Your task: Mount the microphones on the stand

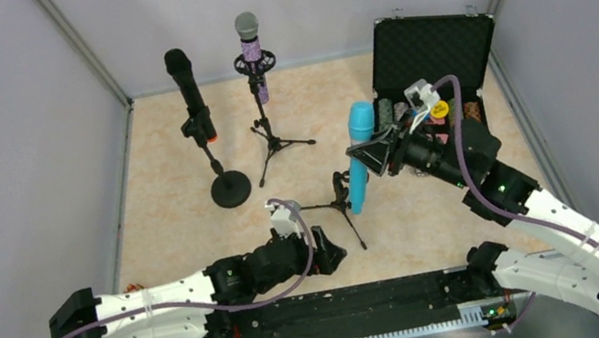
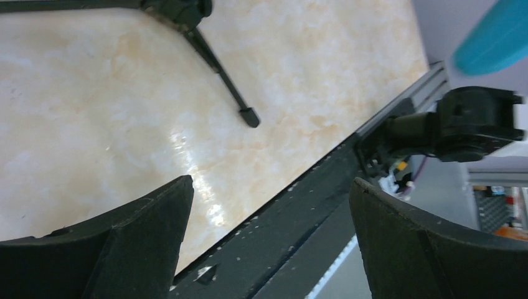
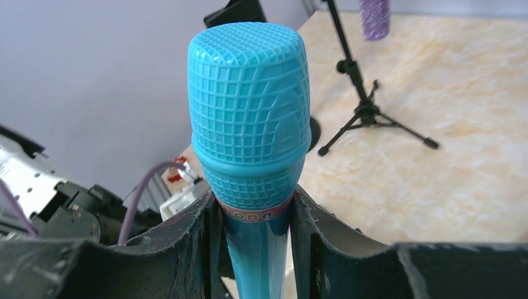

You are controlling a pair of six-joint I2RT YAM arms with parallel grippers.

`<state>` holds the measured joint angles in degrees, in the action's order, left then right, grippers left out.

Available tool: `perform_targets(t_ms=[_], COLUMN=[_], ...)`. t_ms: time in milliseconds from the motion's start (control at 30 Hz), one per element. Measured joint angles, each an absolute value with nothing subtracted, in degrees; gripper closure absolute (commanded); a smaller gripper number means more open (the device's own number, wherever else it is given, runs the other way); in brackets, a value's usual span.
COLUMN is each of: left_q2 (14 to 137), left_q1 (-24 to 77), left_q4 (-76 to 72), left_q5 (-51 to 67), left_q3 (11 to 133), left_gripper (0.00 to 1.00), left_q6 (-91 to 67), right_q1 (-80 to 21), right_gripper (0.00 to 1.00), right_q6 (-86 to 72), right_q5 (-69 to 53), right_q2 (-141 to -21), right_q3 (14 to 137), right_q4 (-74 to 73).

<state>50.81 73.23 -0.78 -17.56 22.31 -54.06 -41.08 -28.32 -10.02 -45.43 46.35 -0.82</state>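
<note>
Claw on the right arm (image 1: 370, 155) is clamped on the cyan microphone (image 1: 360, 154), fingers (image 3: 187, 249) pressing both sides of the handle just under the grille (wrist view shows the cyan mesh head (image 3: 249, 112) standing up between the pads, pink ring below it). From overhead the cyan mic hangs near upright, head up, its lower end right beside the clip of the small tripod stand (image 1: 341, 202) at mid counter; cannot tell if it touches the clip. Left claw (image 1: 330, 255) lies low near the front edge of the counter (image 1: 183, 217), jaws spread wide, nothing between them; its wrist view shows bare marbled surface, one tripod leg (image 2: 224, 84) and the black front rail (image 2: 299, 205) between the fingers (image 2: 143, 243). Further out: black microphone (image 1: 188, 91) with orange end ring sits tilted in the clip of the round-base stand (image 1: 229, 186) at back left. Purple glitter microphone (image 1: 253, 56), silver grille up, sits upright in the shock mount of the taller tripod stand (image 1: 272, 141) just right of it. Open black case (image 1: 433, 48) at back right, behind the right arm (contents small, can't make out).
</note>
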Motion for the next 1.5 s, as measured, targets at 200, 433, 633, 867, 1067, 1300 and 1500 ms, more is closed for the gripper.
perform_targets(t_ms=[200,433,633,867,1067,1300,1500], left_q2=[56.95,61.56,61.49,61.49,64.05,63.55,56.62], left_q1=[72.27,61.36,56.23,54.15,54.04,54.04,54.04], left_q4=[7.73,12.99,14.04,21.23,24.51,24.18,16.78], left_q5=[-19.86,-15.88,-13.32,-17.28,-20.67,-17.37,-11.94], left_q3=[26.02,27.49,27.55,37.19,49.6,54.68,51.27], left_gripper=[0.01,0.01,0.01,0.02,0.05,0.08,0.08], left_q6=[-55.53,-62.15,-62.83,-55.46,-42.61,-28.34,-20.01], right_q1=[-41.08,-41.08,-41.08,-41.08,-41.08,-41.08,-41.08], right_gripper=[1.0,1.0,1.0,1.0,1.0,1.0,1.0], right_q6=[-24.67,-21.47,-18.92,-17.02,-16.36,-14.83,-11.46], right_q5=[-2.96,3.79,7.11,8.12,7.46,3.88,0.25], right_q2=[-40.91,-35.97,-34.17,-34.28,-35.46,-36.91,-38.61], right_q3=[46.35,46.15,46.06,44.1,43.57,43.57,43.57], right_q4=[-0.97,-0.84,-0.03,1.76,4.21,7.6,9.85])
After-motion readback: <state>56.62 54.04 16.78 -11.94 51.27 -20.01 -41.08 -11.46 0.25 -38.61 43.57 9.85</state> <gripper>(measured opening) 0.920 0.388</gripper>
